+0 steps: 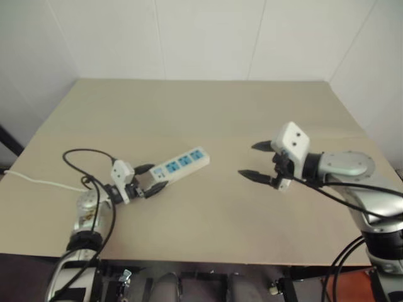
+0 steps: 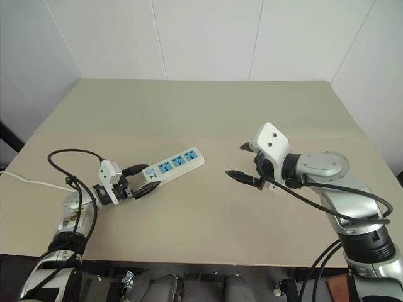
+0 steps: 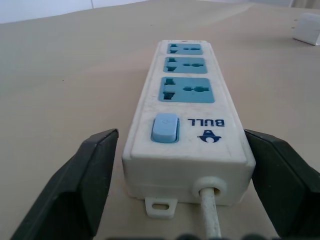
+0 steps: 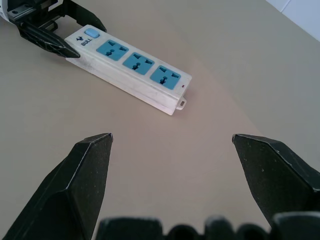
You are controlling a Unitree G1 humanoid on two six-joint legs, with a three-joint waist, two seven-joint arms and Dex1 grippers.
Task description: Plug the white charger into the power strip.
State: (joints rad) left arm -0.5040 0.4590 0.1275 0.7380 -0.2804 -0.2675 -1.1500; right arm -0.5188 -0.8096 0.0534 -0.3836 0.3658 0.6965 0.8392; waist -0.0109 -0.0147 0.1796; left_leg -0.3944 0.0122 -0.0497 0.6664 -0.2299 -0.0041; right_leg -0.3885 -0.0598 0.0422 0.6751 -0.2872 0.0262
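Observation:
The power strip (image 1: 184, 161) lies flat on the tan table (image 1: 208, 107), its three blue sockets facing up and its switch end toward me. My left gripper (image 1: 154, 177) is open and straddles that switch end, one black finger close on each side (image 3: 95, 170), with a thin gap on one side. My right gripper (image 1: 247, 160) hovers open and empty above the table, to the right of the strip and pointing toward it. A small white block (image 3: 307, 27), apparently the white charger, lies on the table far off to the right. In the eye views my right gripper mostly hides it.
The strip's thin white cord (image 1: 38, 181) trails off the table's left edge. Black cables (image 1: 82, 157) loop beside my left wrist. Bare tabletop lies between the strip and my right gripper, and beyond the strip up to the white wall.

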